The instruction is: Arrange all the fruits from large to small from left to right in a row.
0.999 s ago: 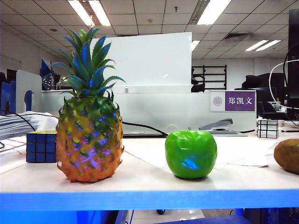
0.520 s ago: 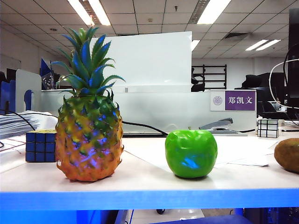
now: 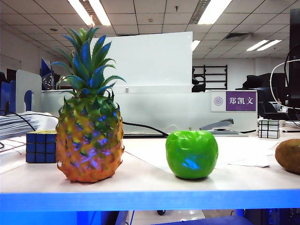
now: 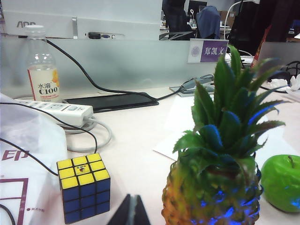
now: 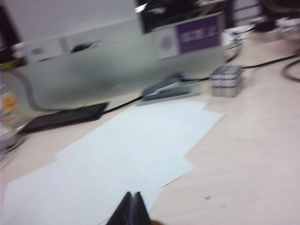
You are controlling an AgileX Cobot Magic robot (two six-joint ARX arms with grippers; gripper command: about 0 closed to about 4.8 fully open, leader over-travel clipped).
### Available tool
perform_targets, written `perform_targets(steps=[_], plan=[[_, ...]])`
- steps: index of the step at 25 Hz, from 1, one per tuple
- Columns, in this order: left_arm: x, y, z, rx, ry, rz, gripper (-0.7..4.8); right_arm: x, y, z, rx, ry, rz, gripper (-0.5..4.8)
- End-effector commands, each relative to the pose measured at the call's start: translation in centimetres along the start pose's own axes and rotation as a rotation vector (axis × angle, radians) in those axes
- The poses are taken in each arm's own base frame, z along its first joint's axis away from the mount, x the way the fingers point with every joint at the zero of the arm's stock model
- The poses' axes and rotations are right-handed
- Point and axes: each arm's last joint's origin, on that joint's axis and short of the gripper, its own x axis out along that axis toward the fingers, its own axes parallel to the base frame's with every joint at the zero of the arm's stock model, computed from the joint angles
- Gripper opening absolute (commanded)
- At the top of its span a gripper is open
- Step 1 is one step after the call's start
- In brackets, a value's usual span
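Three fruits in a row along the front of the white table (image 3: 140, 180) in the exterior view: pineapple (image 3: 89, 140) at left, green apple (image 3: 191, 154) in the middle, brown kiwi (image 3: 288, 156) at right, cut by the frame edge. Well apart from one another, all upright. Blue Rubik's cube (image 3: 41, 146) just behind the pineapple's left side; second, paler cube (image 3: 268, 129) far back at right. No arms in this view.

Left wrist view only: left gripper (image 4: 130, 211), fingers pressed together, empty, near the yellow-topped cube and pineapple; clear bottle (image 4: 42, 70) with yellow label, white power strip (image 4: 61, 110).

Right wrist view only, blurred: right gripper (image 5: 132, 208), jaws shut, empty, over white paper sheets (image 5: 117, 154); only a sliver of the kiwi visible at the bottom edge.
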Motion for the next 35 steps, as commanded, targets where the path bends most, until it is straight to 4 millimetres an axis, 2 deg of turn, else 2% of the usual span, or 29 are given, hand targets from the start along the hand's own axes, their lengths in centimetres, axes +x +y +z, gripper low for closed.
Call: perform_targets(steps=[1, 19, 24, 35], plan=[[0.0, 0.0, 0.2, -0.011, -0.015, -0.004, -0.05, 0.0, -0.1, 0.2, 0.001, -0.024, -0.033, -0.01], [0.0, -0.1, 0.0, -0.032, 0.0, -0.017, -0.05, 0.0, -0.1, 0.2, 0.0, -0.021, -0.033, -0.01], [0.0, 0.1, -0.1, 0.049, 0.015, 0.019, -0.05, 0.0, -0.1, 0.2, 0.0, -0.021, -0.033, -0.01], [-1.0, 3.0, -0.7, -0.062, 0.06, 0.465, -0.05, 0.0, -0.1, 0.2, 0.0, -0.021, -0.033, -0.01]])
